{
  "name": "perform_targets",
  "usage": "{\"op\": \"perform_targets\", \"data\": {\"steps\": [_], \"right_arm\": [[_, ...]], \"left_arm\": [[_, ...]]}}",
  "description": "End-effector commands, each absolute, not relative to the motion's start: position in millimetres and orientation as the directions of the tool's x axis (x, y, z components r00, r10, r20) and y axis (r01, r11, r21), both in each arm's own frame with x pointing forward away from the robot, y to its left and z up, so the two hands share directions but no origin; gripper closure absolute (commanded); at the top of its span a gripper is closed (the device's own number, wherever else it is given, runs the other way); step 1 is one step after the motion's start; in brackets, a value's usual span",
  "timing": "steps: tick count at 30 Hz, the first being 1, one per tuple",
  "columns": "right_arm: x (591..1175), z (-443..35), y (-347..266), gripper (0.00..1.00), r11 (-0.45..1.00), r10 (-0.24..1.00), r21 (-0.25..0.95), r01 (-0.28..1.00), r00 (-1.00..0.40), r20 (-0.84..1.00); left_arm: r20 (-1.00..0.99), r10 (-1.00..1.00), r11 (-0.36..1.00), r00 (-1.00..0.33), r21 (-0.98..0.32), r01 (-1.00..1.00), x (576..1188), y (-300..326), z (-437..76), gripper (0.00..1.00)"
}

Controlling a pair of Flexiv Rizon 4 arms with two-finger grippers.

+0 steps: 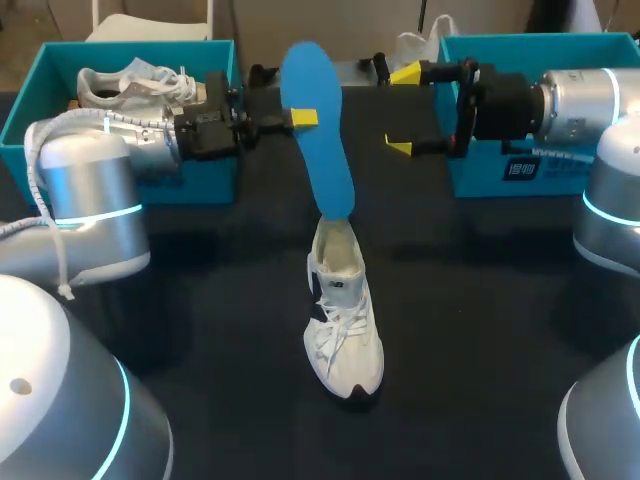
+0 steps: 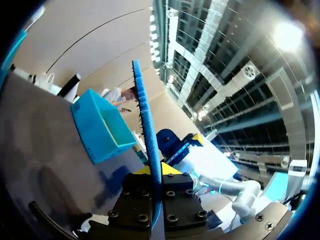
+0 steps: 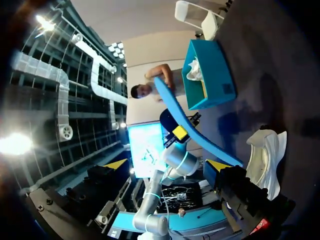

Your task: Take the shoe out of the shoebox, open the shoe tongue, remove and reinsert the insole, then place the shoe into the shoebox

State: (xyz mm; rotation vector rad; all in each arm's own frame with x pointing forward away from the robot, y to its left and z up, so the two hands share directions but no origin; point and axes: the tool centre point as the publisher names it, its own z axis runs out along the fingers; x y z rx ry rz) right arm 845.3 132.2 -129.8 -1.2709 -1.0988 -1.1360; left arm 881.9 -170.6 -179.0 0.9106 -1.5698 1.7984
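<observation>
Left arm's fingers (image 1: 300,118) are clamped on a long blue foam insole (image 1: 325,160), gripping it by one long edge around mid-length. The left wrist view shows it edge-on, pinched between both fingers. The insole hangs steeply tilted above the black bench (image 1: 480,330). Its lower end sits at the mouth of the white lace-up sneaker (image 1: 343,320), but I can't tell if it is just inside or just above.

The sneaker stands upright on its sole mid-bench, with its toe pointing away from the boxes.

Right arm's fingers (image 1: 402,110) are spread wide, holding nothing, and sit beside the insole's upper half without touching it.

There is a teal shoebox (image 1: 120,180) at the far left with another white shoe in it, and a second teal box (image 1: 490,175) at the far right.

Judgement: this is the insole step, the last of the pull-out.

Next call: lift the lower end up clear of the shoe's opening. The free right fingers will likely later have to steady the shoe or press the heel end flat.
</observation>
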Motion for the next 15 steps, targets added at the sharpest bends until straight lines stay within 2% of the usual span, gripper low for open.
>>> {"op": "perform_targets", "data": {"steps": [1,3,13,15], "right_arm": [[853,-131,133,0.00,-0.002,-0.017,-0.107,0.994,0.106,0.994],[854,-133,132,0.00,-0.012,-0.030,-0.097,0.995,0.097,0.995],[853,-133,132,0.00,-0.017,-0.039,-0.094,0.995,0.093,0.995],[853,-133,132,0.00,-0.017,-0.039,-0.094,0.995,0.093,0.995]], "left_arm": [[0.247,-0.054,-0.162,-0.967,-0.958,-0.236,890,-166,-172,1.00],[0.177,-0.158,-0.197,-0.972,-0.970,-0.144,898,-166,-166,1.00],[0.177,-0.158,-0.197,-0.972,-0.970,-0.144,898,-166,-166,1.00],[0.031,-0.127,-0.158,-0.991,-0.987,-0.010,900,-163,-157,1.00]]}}
